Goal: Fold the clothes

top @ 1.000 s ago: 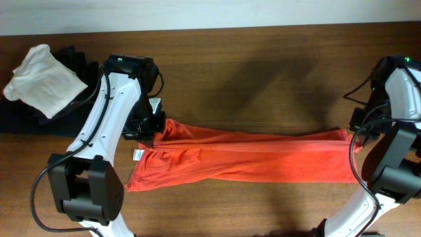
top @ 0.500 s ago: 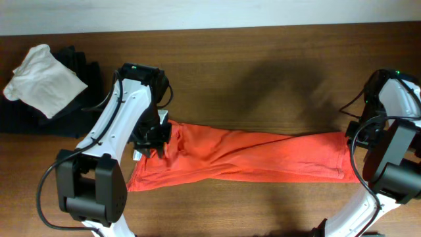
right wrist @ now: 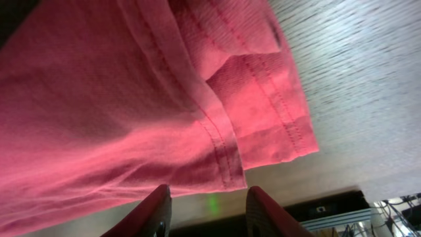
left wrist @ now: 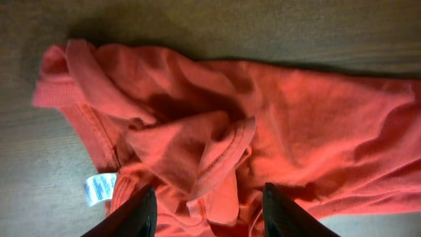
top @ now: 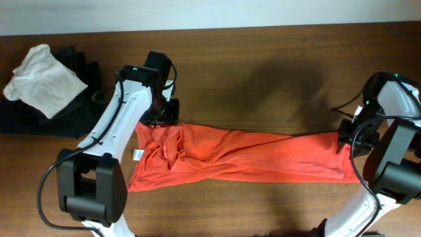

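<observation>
- The T-shirt (top: pixel 250 158) lies on the table (top: pixel 263 72) as a long, narrow band running left to right, doubled over on itself along its length.
- Its right end is fairly flat, with the stitched hem (right wrist: pixel 223 145) close to the table's edge. Its left end is rucked up — a sleeve and the neck ribbing are heaped in folds, and a small white care label (left wrist: pixel 99 186) pokes out at the side.
- The left gripper (left wrist: pixel 209 197) hangs just over that bunched end with its fingers a good way apart. There is nothing between them, and the cloth sits loose underneath.
- The right gripper (right wrist: pixel 205 201) is over the hem corner at the other end. Its fingers are parted a little less widely, and it holds nothing either.
- To my eye the lengthwise fold is laid down and both arms are between grips, so the task looks about halfway done.
- I'd say the next move is a fresh pinch at each end, but the left heap wants flattening first or the crease will be lumpy.
- After that, one end would be carried over onto the other — the grip has to catch both layers, not just the top one.
- Well off at the far left, a white cloth garment (top: pixel 45 80) rests on some black garments (top: pixel 20 115), apart from the job.
</observation>
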Robot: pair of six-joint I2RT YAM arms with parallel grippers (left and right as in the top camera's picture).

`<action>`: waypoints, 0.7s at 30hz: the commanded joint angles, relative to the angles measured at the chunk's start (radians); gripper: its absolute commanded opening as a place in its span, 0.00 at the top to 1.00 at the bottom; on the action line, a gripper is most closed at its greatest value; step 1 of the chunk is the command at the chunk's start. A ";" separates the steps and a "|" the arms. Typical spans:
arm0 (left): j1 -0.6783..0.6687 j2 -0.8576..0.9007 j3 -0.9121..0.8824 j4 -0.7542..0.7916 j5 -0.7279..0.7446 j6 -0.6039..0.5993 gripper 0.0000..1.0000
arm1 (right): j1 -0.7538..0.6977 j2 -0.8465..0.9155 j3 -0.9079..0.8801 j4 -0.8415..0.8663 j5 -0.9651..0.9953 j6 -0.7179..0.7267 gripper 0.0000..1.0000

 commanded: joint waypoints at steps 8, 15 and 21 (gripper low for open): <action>-0.007 0.119 -0.048 0.013 0.026 0.002 0.70 | -0.003 -0.008 -0.015 0.013 -0.017 -0.011 0.59; 0.008 0.121 -0.046 -0.141 -0.053 -0.047 0.99 | -0.004 -0.008 -0.015 0.017 -0.016 -0.011 0.59; 0.067 0.024 -0.046 -0.347 -0.067 -0.097 1.00 | -0.005 -0.008 -0.015 0.023 -0.016 -0.011 0.59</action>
